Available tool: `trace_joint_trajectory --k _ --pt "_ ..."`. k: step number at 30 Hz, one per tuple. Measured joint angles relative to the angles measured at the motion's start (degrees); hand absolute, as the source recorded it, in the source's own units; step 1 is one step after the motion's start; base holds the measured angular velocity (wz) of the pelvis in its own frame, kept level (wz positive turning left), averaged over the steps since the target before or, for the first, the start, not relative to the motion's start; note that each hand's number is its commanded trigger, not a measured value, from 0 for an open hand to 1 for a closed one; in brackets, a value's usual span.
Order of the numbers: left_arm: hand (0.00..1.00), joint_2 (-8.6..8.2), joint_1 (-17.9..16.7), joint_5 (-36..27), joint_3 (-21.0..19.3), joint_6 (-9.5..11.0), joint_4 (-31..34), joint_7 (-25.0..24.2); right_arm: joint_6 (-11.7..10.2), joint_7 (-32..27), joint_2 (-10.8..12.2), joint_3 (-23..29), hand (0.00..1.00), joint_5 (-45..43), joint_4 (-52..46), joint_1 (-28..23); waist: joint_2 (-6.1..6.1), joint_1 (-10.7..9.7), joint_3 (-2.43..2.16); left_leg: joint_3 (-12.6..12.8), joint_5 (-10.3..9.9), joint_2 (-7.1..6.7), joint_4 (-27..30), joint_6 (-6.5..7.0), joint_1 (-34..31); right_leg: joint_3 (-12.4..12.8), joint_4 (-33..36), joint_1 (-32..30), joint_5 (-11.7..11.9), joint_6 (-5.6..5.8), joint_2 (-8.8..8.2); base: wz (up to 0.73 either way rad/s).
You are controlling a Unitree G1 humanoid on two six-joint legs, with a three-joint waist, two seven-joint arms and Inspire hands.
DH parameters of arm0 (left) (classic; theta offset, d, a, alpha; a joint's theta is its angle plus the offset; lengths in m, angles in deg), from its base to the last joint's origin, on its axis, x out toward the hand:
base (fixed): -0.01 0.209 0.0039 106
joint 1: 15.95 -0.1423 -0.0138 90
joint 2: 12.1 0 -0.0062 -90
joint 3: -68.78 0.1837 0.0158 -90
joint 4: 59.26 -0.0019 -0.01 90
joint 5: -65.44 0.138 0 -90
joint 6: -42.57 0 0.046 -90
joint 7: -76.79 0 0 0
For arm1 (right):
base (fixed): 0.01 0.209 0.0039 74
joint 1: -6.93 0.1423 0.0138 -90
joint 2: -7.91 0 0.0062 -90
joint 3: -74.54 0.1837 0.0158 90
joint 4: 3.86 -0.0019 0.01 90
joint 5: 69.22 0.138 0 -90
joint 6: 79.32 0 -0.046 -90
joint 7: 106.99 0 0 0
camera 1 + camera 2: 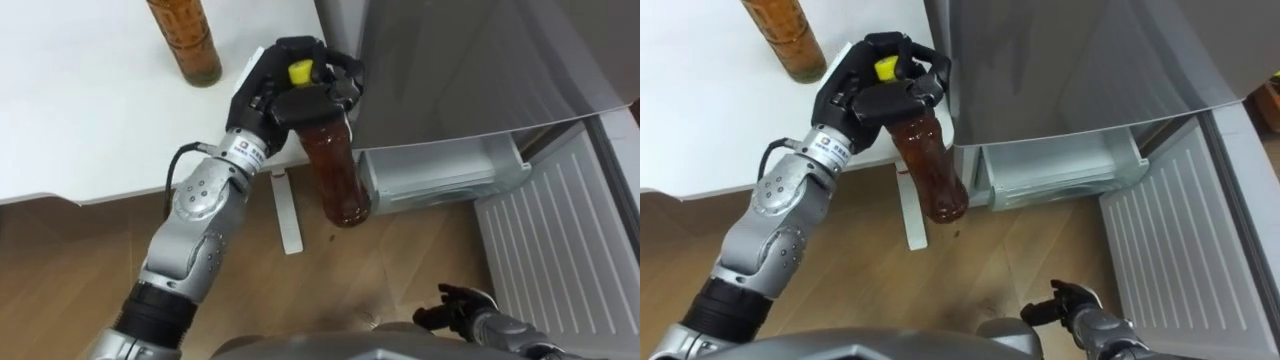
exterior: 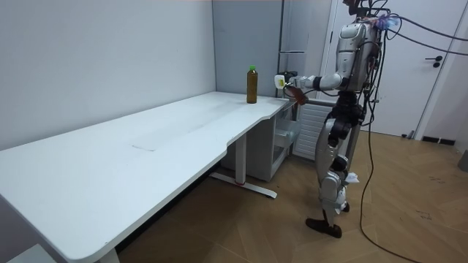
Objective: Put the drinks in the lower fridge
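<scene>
In the left eye view, my left hand (image 1: 268, 95) is clamped round the neck of a brown drink bottle (image 1: 335, 170) just under its yellow cap (image 1: 299, 72). The bottle hangs base-down and a little tilted, past the edge of the white table (image 1: 80, 120) and just in front of the open lower fridge (image 1: 440, 172). A second bottle (image 1: 187, 40) stands on the table. In the room view, I stand at the table's end beside the fridge, arm held out with the drink at about tabletop height. In the right eye view, my right hand (image 1: 1070, 305) hangs low near the swung-open lower door (image 1: 1180, 250); it is open. As I judge it, the step in hand is to pass the drink to my right hand with a firm grip at the neck so the bottle cannot swing. It should be held in my right hand before my left lets go. No label or writing can be read on either bottle.
</scene>
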Motion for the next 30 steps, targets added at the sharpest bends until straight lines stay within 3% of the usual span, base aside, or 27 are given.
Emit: trace_joint_trajectory --k 7,11,21,30 --pt "1.00 0.03 0.12 -5.33 1.87 0.00 -0.01 -1.78 0.15 0.02 1.31 -0.11 0.00 -0.56 -3.87 0.95 0.67 -0.01 0.28 0.53 0.00 0.12 0.37 0.00 -0.42 0.85 0.66 -0.90 0.11 -0.13 0.04 -0.05" --pt "1.00 0.08 0.13 -5.89 2.53 0.00 -0.01 -3.58 0.68 1.79 1.61 -0.20 0.00 -2.90 -14.88 -1.71 1.24 0.05 0.24 1.29 0.00 0.43 0.23 0.00 -0.43 1.22 1.75 -1.81 0.14 -0.17 0.17 -0.09" --pt "1.00 0.48 0.11 -8.81 2.29 0.01 -0.22 -7.84 0.59 9.23 1.59 -2.49 0.00 -3.58 -37.30 -8.05 1.07 0.22 0.27 3.69 0.00 0.80 0.00 0.00 0.86 3.38 2.12 -1.65 0.16 -0.20 0.40 -0.10" --pt "1.00 1.26 0.09 -8.44 4.70 -0.01 -0.39 -9.04 2.08 18.58 0.94 -6.33 0.00 -3.61 -47.50 -10.77 0.45 1.20 0.17 4.58 -0.11 0.91 0.22 0.12 0.50 4.31 2.58 -2.55 0.18 -0.23 0.49 -0.05"
